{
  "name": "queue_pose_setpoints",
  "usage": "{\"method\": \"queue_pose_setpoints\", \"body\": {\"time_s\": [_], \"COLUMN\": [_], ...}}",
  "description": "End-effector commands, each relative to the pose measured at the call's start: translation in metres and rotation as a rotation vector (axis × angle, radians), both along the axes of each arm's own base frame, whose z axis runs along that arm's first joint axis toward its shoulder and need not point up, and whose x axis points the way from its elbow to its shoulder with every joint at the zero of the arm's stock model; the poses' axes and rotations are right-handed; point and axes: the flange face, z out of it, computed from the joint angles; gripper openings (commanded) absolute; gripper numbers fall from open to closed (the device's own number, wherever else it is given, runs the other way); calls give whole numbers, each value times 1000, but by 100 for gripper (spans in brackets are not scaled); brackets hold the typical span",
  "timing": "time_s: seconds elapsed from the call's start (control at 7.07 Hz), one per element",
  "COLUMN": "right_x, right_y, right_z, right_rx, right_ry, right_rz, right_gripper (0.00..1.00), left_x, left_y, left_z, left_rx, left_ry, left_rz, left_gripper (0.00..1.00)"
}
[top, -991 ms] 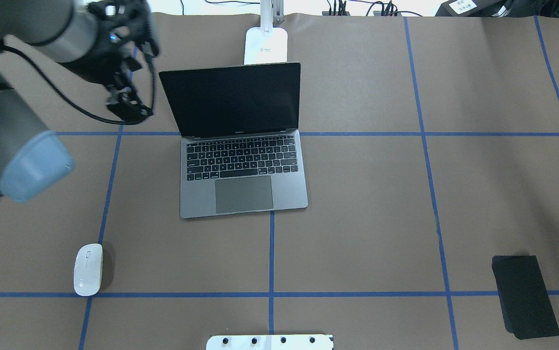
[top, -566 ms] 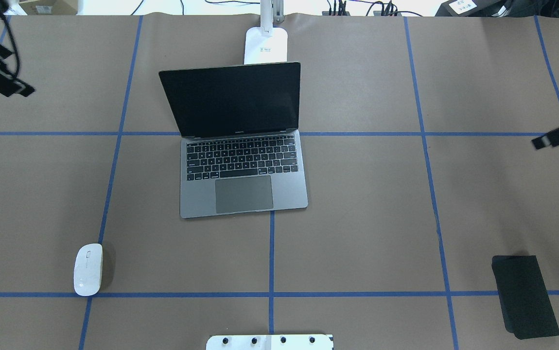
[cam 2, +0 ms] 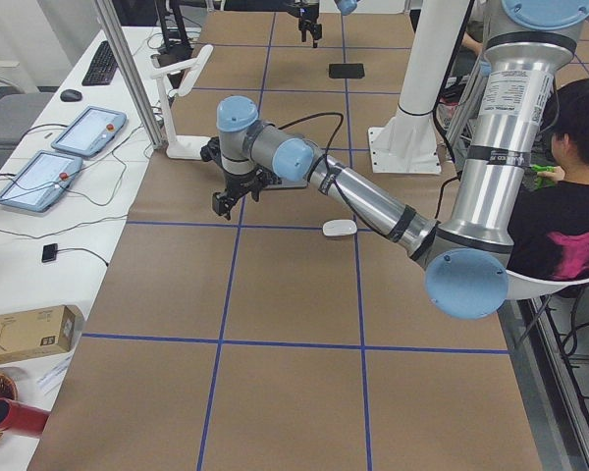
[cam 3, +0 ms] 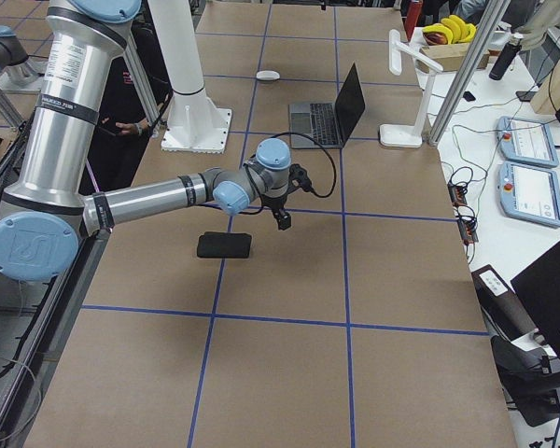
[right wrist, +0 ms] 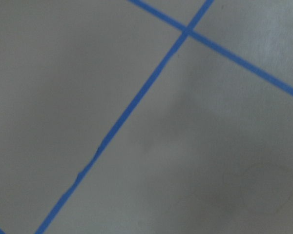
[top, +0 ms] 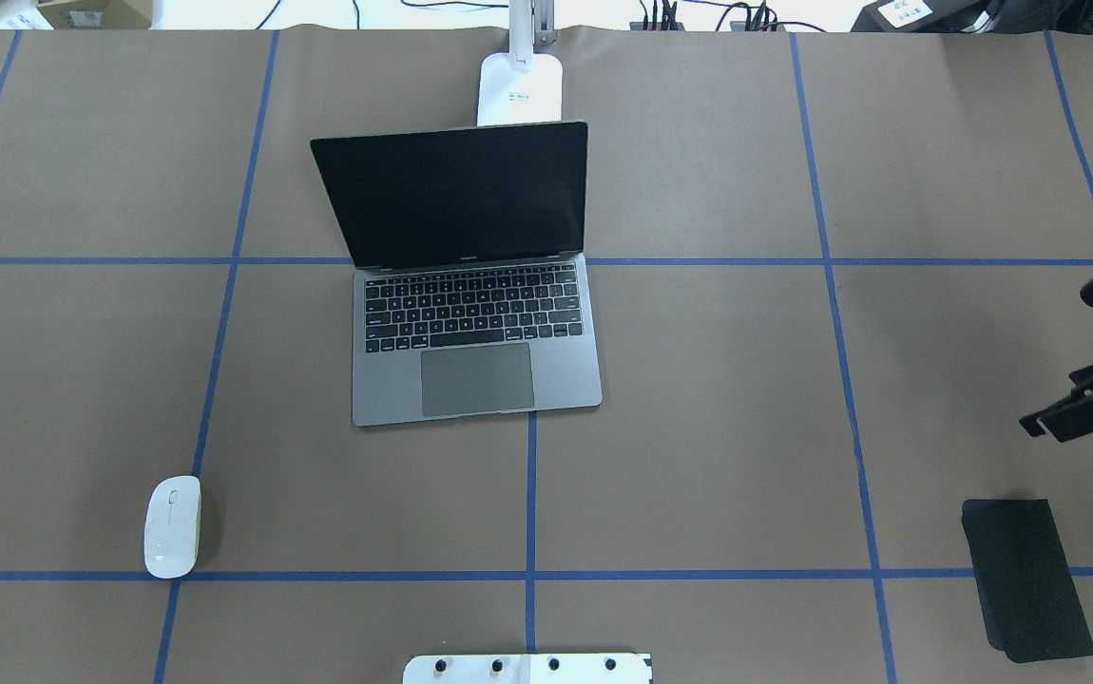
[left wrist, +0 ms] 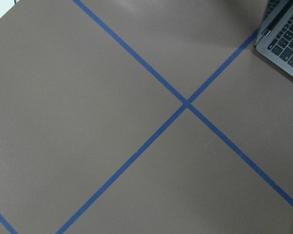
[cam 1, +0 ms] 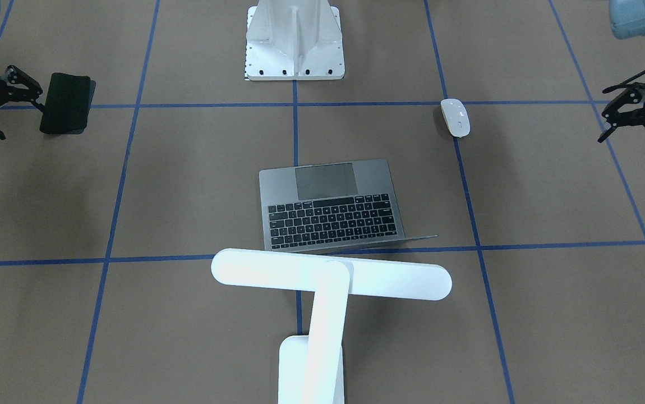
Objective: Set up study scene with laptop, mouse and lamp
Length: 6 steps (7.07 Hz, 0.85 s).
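The space-grey laptop (top: pixel 475 323) stands open mid-table, its screen dark; it also shows in the front view (cam 1: pixel 333 207) and as a corner in the left wrist view (left wrist: pixel 285 39). The white mouse (top: pixel 172 527) lies on the table to the laptop's near left, apart from it. The white lamp stands behind the laptop, its base (top: pixel 520 87) at the far edge and its bar head (cam 1: pixel 331 274) over the laptop's hinge. My left gripper (cam 1: pixel 628 156) is open and empty, far out to the left. My right gripper (top: pixel 1074 359) is open and empty, above the table near the black mat.
A black rectangular mat (top: pixel 1026 579) lies at the near right. A white bolted bracket (top: pixel 527 668) sits at the near middle edge. Blue tape lines grid the brown table. Operators' tablets and cables lie beyond the far edge.
My left arm has pulled back from beside the laptop's screen and left the overhead view on the left. My right gripper has come in at the right edge and moved nearer the mat.
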Motion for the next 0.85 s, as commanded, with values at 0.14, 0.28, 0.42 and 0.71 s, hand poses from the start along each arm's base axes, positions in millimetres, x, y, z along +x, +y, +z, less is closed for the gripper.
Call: {"method": "queue_pose_setpoints", "body": {"time_s": [0.14, 0.28, 0.42, 0.71], "right_x": [11, 13, 11, 21], "right_y": [33, 36, 35, 50], "right_z": [50, 53, 49, 63], "right_rx": [-165, -231, -262, -296], "right_ry": [-178, -211, -215, -191], "right_rz": [101, 162, 184, 188], "right_gripper": [98, 99, 98, 94], "left_x": [0, 1, 3, 4], "left_y": [0, -4, -10, -16], "left_z": [7, 13, 23, 36], "left_rx": [9, 21, 31, 41], "left_ry": [0, 3, 6, 7], "left_rz": [2, 3, 3, 6], "left_gripper": [100, 100, 100, 100]}}
